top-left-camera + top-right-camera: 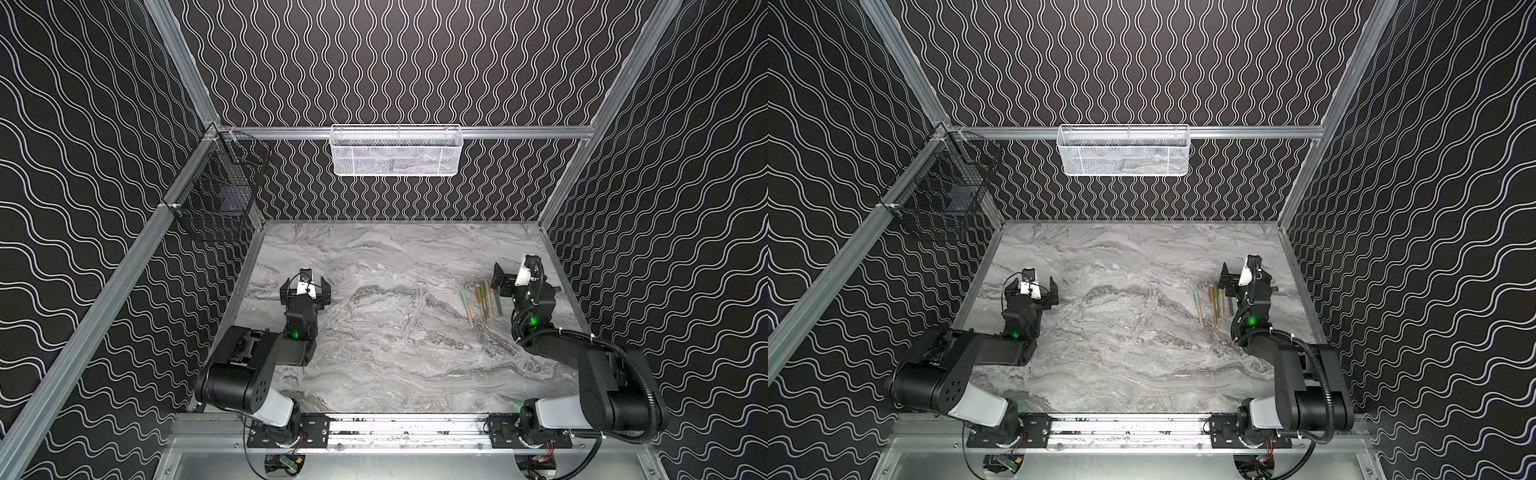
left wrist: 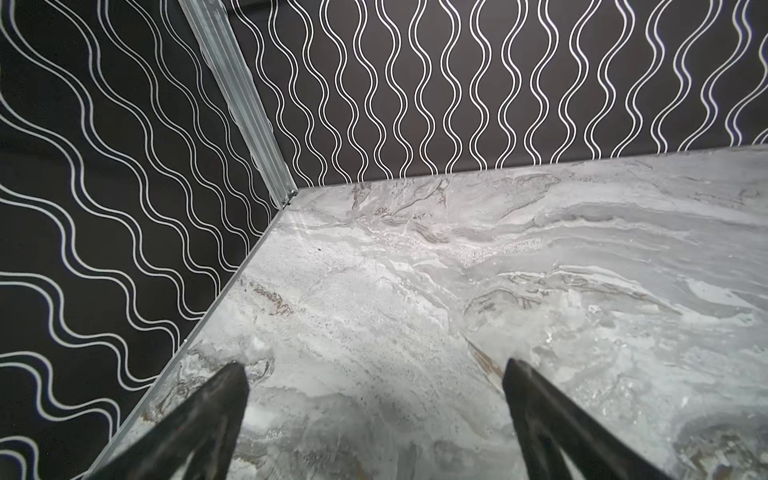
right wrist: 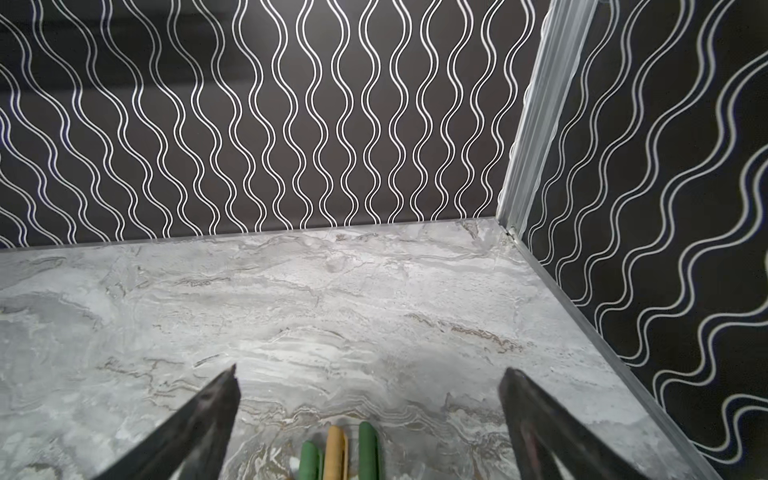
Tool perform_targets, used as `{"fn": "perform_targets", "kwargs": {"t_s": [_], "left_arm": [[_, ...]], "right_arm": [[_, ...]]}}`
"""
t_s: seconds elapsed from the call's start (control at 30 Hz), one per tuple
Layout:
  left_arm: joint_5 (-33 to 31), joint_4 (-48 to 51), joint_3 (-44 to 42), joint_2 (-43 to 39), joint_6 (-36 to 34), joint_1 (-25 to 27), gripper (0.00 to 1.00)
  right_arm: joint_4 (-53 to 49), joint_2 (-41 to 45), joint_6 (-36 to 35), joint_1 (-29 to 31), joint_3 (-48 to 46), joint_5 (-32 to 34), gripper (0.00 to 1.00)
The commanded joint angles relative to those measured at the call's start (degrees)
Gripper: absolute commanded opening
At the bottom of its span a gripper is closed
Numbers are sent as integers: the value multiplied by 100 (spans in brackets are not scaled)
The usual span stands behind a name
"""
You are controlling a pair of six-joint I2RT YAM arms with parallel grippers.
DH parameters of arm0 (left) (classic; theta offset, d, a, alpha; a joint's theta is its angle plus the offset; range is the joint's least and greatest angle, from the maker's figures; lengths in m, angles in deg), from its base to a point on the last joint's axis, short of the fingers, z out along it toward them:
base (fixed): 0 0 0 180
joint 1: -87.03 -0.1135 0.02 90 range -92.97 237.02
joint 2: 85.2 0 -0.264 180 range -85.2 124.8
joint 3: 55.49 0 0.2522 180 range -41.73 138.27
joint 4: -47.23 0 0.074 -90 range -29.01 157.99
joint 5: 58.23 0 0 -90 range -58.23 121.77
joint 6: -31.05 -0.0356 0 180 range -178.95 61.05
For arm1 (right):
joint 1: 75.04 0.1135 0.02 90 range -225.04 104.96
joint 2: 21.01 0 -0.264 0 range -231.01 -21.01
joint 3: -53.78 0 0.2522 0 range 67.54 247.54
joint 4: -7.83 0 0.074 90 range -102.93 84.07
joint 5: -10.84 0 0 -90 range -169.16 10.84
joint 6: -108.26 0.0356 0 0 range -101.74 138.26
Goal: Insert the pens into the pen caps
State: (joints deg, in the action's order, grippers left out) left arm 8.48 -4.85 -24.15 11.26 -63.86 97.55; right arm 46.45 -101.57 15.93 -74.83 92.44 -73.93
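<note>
Several pens (image 1: pixel 482 303) (image 1: pixel 1213 303), green and tan, lie side by side on the marble table (image 1: pixel 395 357) at the right. Their far ends are rounded, like pen caps: a green one (image 3: pixel 309 461), a tan one with a clip (image 3: pixel 334 451) and another green one (image 3: pixel 368 446). How far the caps sit on the pens I cannot tell. My right gripper (image 1: pixel 524 286) (image 1: pixel 1249 282) (image 3: pixel 370 370) hovers open over those far ends, holding nothing. On the left, my left gripper (image 1: pixel 305 293) (image 1: pixel 1032 293) (image 2: pixel 375 365) is open and empty above bare table.
A white mesh basket (image 1: pixel 395 151) hangs on the back wall and a black wire basket (image 1: pixel 216 195) on the left wall. Patterned walls close off the table on three sides. The right wall's metal edge (image 3: pixel 602 332) runs close to my right gripper.
</note>
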Motion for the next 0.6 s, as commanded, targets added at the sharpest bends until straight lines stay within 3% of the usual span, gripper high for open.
{"fn": "perform_targets", "kwargs": {"t_s": [0.0, 0.57], "left_arm": [[117, -59, 82, -32, -30, -15, 99], [138, -98, 81, -14, -65, -33, 99]], "right_arm": [[-322, 80, -26, -9, 52, 147, 100], [-773, 267, 101, -29, -118, 54, 100]]}}
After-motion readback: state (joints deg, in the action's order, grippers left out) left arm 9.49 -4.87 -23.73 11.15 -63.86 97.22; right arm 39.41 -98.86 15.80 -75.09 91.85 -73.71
